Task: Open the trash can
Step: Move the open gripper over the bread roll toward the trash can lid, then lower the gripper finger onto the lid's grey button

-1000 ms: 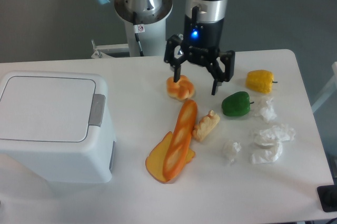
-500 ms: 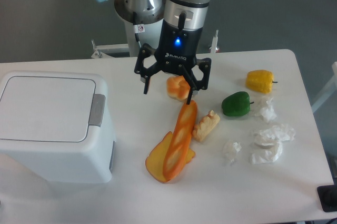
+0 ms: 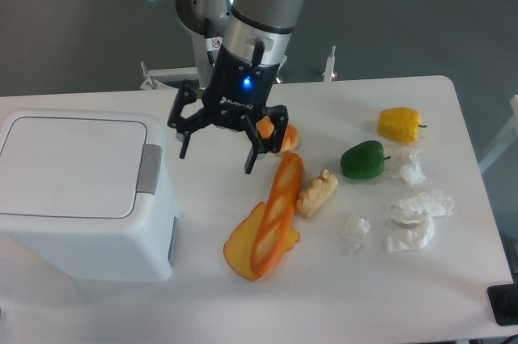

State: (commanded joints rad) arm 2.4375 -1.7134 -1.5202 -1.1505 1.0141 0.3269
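Camera view, read from the left: the trash can [image 3: 81, 194] is seen at the left end of the table [image 3: 243, 295], a large white boxy bin with its flat lid [image 3: 69, 166] lying closed. The grey push-button [image 3: 149, 169] is set at the lid's right edge, facing the middle of the table. Just to the right of it, and apart from it, the gripper [image 3: 217, 150] is held above the tabletop with its two fingers spread wide and nothing between them; the left fingertip [image 3: 183, 150] is the part nearest the button. Behind the gripper an orange bun [image 3: 279, 135] is partly hidden. Further right a long baguette [image 3: 275, 214] lies across a flat yellow-orange slice [image 3: 239, 248], with a small pale toy piece [image 3: 317, 193] touching its right side. Beyond these a green pepper [image 3: 363, 159], a yellow pepper [image 3: 400, 124] and several crumpled white tissues [image 3: 413, 218] are scattered.

The step in hand is judged to be the approach to the can: the lid is not yet opened and the button is untouched. The next move is judged to call for the gripper to be brought over the grey button and pressed down on it, with a fingertip or with the fingers drawn together, so that the hinged lid is released. Care is called for so that the lid's upward swing is not blocked by the arm.
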